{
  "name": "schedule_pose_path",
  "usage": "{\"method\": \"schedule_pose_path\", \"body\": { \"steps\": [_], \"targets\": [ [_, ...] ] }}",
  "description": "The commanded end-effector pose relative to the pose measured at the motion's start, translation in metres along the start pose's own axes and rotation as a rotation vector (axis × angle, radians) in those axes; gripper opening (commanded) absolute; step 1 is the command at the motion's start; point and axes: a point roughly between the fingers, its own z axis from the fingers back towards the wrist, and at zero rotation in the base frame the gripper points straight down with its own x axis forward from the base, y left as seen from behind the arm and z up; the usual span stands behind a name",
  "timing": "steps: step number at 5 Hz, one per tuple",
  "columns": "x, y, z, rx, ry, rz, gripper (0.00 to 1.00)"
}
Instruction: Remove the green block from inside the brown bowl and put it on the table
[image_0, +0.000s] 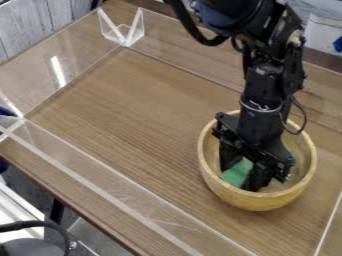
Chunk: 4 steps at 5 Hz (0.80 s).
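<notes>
Down inside the bowl (214, 176) the claw (253, 171) points straight at the floor, its black fingers drawn together around the block (239, 175). A strip of green shows between the fingers, low in the bowl's hollow, so the block sits at the bottom and has not been lifted. The jaws look closed in on it, and I judge they have hold of it, though the fingers hide the actual contact.

Upright descent makes sense for this: the thick rim rises on every side of the claw, so coming in from above is the only way to reach the bottom without knocking the wall. The near rim lies just below the fingertips and the far rim just behind the wrist, leaving little room for sideways travel while the claw is this low.

Left of the claw, past the bowl's edge, the table (127, 110) stretches out bare as far as the clear walls (80, 215), which gives a roomy place to set the block down. My guess for the next move is a straight lift until the block clears the rim, then a carry to the left. One risk: a shallow pinch on a flat bar could let it tip or slip back in.
</notes>
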Motion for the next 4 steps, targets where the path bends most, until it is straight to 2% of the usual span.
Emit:
{"method": "schedule_pose_path", "body": {
  "steps": [1, 2, 3, 4],
  "targets": [
    [0.008, 0.001, 0.032, 0.006, -0.104, -0.004, 0.0],
    [0.007, 0.009, 0.058, 0.021, -0.152, 0.019, 0.0],
    [0.01, 0.036, 0.083, 0.035, -0.2, 0.085, 0.0],
    [0.014, 0.078, 0.091, 0.041, -0.208, 0.17, 0.0]
  ]
}}
